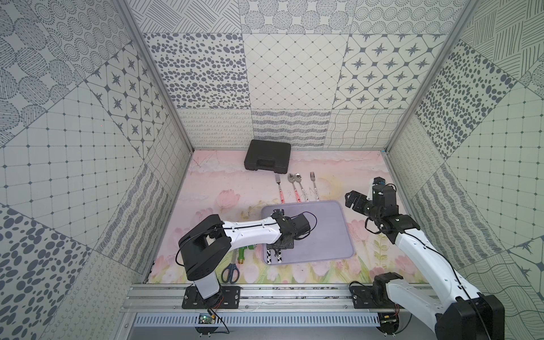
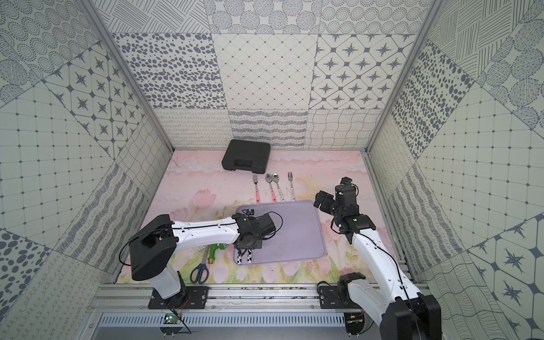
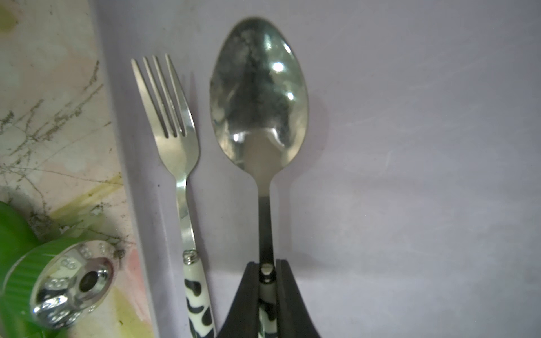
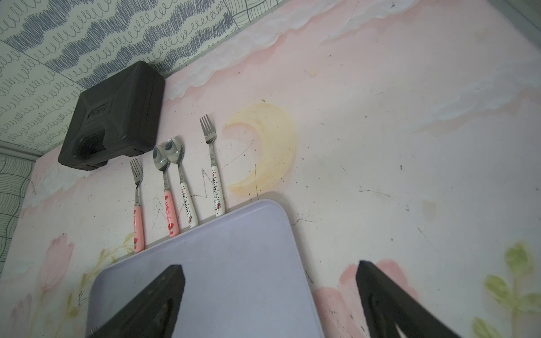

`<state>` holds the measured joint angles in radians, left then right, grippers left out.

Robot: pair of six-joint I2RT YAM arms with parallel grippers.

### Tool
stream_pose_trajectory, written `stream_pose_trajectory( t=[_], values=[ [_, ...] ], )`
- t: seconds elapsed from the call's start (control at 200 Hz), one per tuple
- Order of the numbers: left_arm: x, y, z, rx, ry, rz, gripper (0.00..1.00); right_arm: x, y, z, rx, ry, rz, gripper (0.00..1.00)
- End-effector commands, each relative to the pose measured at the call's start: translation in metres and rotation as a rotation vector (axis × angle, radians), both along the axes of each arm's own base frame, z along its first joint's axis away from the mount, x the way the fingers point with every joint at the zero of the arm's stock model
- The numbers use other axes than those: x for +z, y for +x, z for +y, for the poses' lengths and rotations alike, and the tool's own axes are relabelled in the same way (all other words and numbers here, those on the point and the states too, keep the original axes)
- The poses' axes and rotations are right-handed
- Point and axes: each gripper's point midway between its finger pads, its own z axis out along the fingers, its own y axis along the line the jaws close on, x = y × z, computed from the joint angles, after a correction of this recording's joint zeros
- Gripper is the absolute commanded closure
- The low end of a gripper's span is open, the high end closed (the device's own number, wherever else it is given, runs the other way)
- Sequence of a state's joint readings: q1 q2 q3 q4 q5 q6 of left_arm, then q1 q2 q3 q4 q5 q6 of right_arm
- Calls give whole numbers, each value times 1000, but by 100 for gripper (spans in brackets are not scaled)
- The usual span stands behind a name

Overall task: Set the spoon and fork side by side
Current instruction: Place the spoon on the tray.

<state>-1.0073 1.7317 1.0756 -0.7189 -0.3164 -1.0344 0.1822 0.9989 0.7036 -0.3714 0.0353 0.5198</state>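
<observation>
Spoon (image 3: 259, 96) beside fork (image 3: 172, 131) on the tray (image 3: 409, 175)
The left gripper (image 3: 267, 292) clamps the spoon's handle (fork lying parallel) — the right gripper (image 4: 269, 269) gapes wide, empty.

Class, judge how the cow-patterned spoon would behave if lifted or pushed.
The spoon is probably stiff: its metal neck runs straight out from the left tool gripping its handle. Likely slippery: the bowl is mirror-polished. Pushed, it might pivot on that rounded bowl.
</observation>
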Motion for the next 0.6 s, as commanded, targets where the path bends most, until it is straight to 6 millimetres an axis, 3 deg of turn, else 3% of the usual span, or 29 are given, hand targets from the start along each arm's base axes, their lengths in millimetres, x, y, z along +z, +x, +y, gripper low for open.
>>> stream_pose_trajectory(
  t=[0.0,0.595],
  values=[
    [-6,-4,1,23,-6,9,100,0,-1,-1,2,-10,-13,3],
    [-16,-9,13,55,24,16,100,-1,-1,-1,1,-10,-10,3]
  ],
)
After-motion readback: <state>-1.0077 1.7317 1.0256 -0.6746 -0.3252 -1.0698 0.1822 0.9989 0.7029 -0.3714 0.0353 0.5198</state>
